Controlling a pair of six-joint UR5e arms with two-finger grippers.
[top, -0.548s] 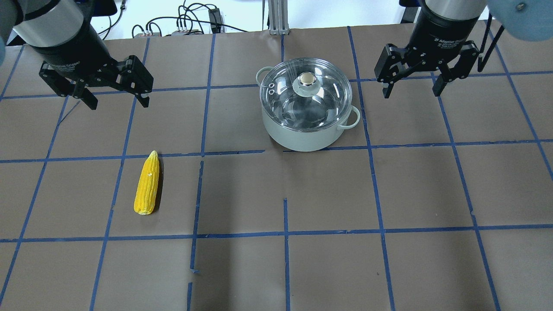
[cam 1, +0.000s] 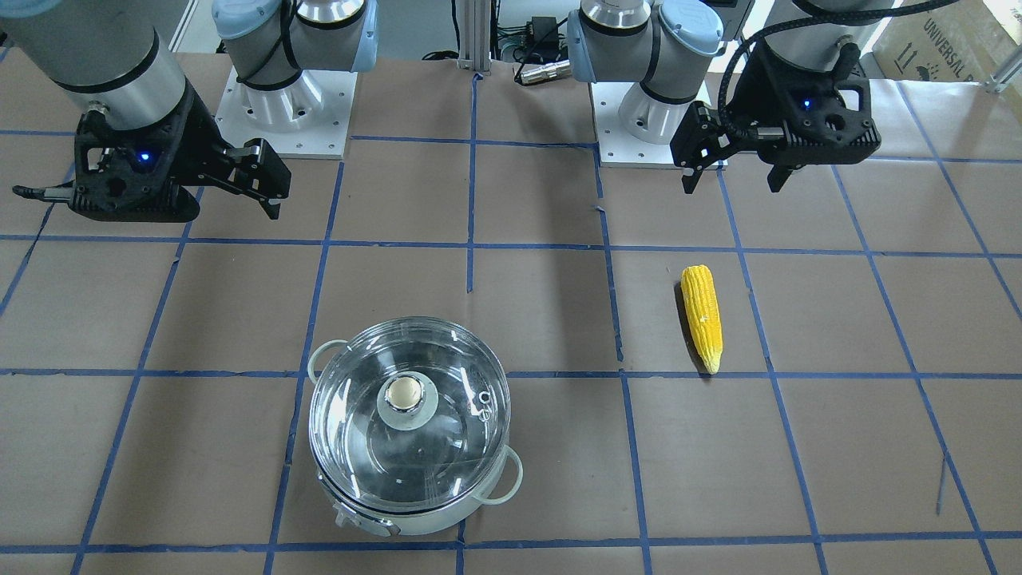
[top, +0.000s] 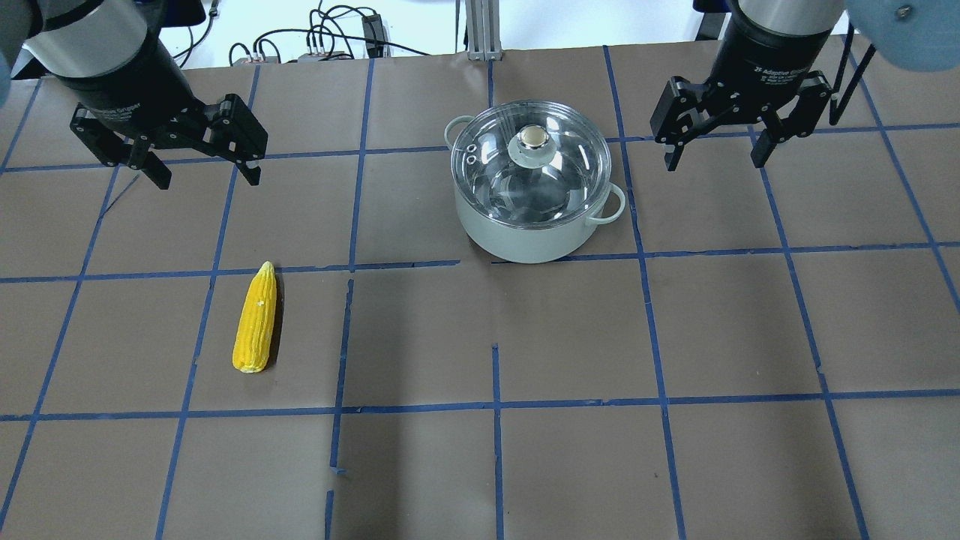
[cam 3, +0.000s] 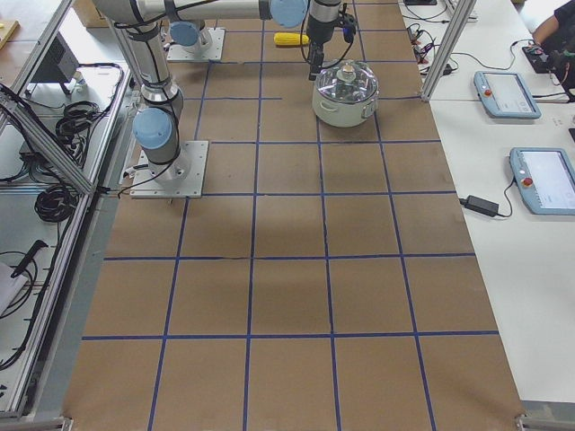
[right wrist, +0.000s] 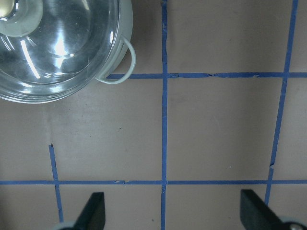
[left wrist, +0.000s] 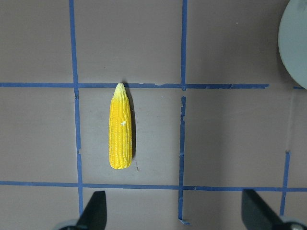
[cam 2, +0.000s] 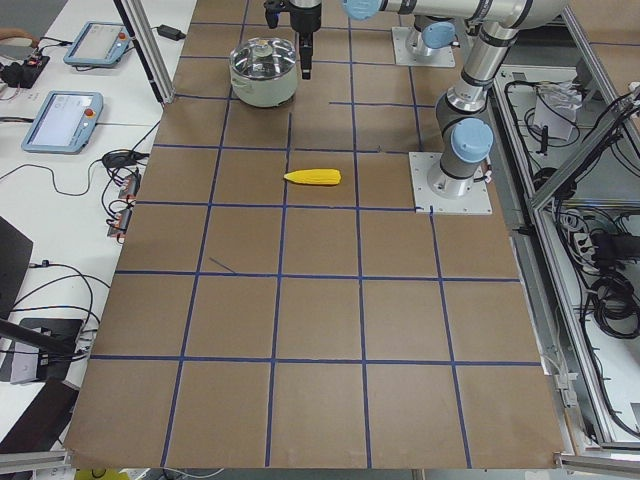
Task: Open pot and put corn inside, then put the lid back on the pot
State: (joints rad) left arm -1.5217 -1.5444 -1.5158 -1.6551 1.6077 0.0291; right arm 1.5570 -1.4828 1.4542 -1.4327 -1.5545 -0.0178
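The steel pot (top: pixel 536 234) stands at the back centre with the glass lid (top: pixel 559 187) on it, knob (top: pixel 533 137) up. The yellow corn (top: pixel 255 319) lies on the table front left, pointed tip toward the back. My left gripper (top: pixel 208 178) is open and empty, hovering behind the corn; the left wrist view shows the corn (left wrist: pixel 121 127) ahead of its open fingertips (left wrist: pixel 93 211). My right gripper (top: pixel 714 161) is open and empty, to the right of the pot. The right wrist view shows the lidded pot (right wrist: pixel 125 19) at upper left.
The table is brown paper with a blue tape grid (top: pixel 495 405). Cables (top: pixel 330 37) and a metal post (top: pixel 480 30) sit past the back edge. The arm bases (cam 1: pixel 283 96) stand at the robot's side. Tablets (cam 2: pixel 65 120) lie on a side bench.
The left gripper has not moved. The right gripper, pot and corn stay as they were.
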